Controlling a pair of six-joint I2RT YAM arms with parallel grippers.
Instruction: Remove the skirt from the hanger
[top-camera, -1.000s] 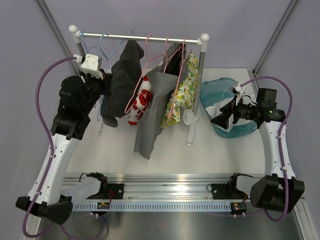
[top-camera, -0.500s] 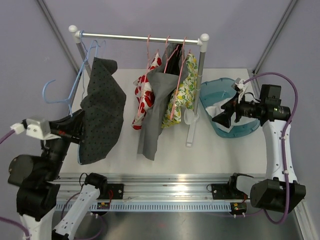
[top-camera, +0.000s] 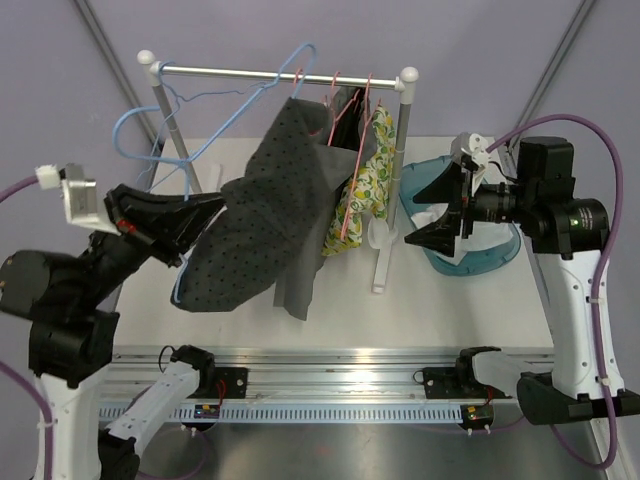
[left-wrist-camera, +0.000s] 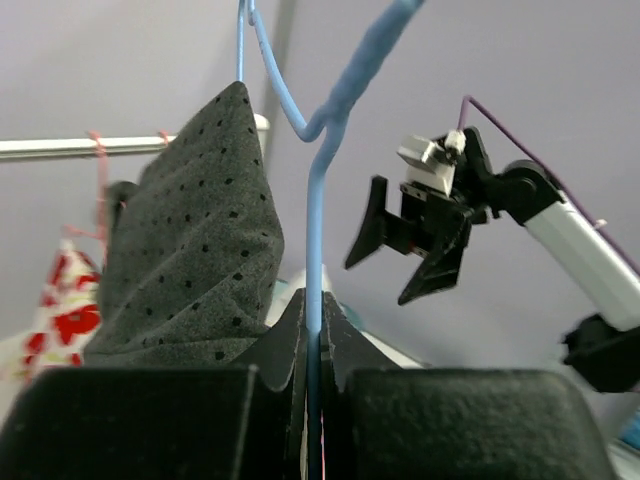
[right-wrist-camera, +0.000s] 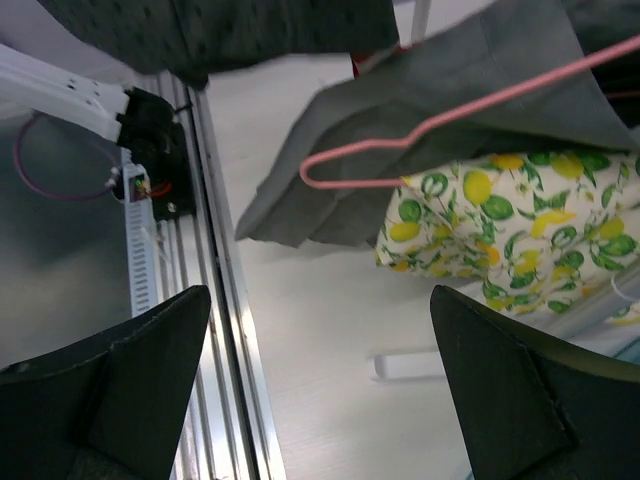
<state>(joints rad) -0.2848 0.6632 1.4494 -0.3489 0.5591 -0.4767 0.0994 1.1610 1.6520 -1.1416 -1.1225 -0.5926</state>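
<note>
The skirt (top-camera: 265, 205) is dark grey with small dots and hangs on a blue wire hanger (top-camera: 215, 110), off the rail and held tilted in front of the rack. My left gripper (top-camera: 212, 208) is shut on the hanger's wire at the skirt's left edge. In the left wrist view the blue hanger (left-wrist-camera: 318, 200) runs up from between my fingertips (left-wrist-camera: 315, 312), with the skirt (left-wrist-camera: 190, 250) draped on its left. My right gripper (top-camera: 435, 215) is open and empty, right of the rack; it also shows in the left wrist view (left-wrist-camera: 415, 235). Its jaws stand wide apart over the table (right-wrist-camera: 320, 330).
The rack's rail (top-camera: 250, 72) carries pink hangers with a plain grey garment (right-wrist-camera: 440, 120) and a lemon-print one (right-wrist-camera: 490, 220). A blue basket (top-camera: 480, 258) sits at the right. The rack's foot (top-camera: 380, 265) and the metal front rail (top-camera: 330, 380) are near.
My left arm has swung the hanger and skirt up and out to in front of the rack. My right gripper has risen and moved left.
</note>
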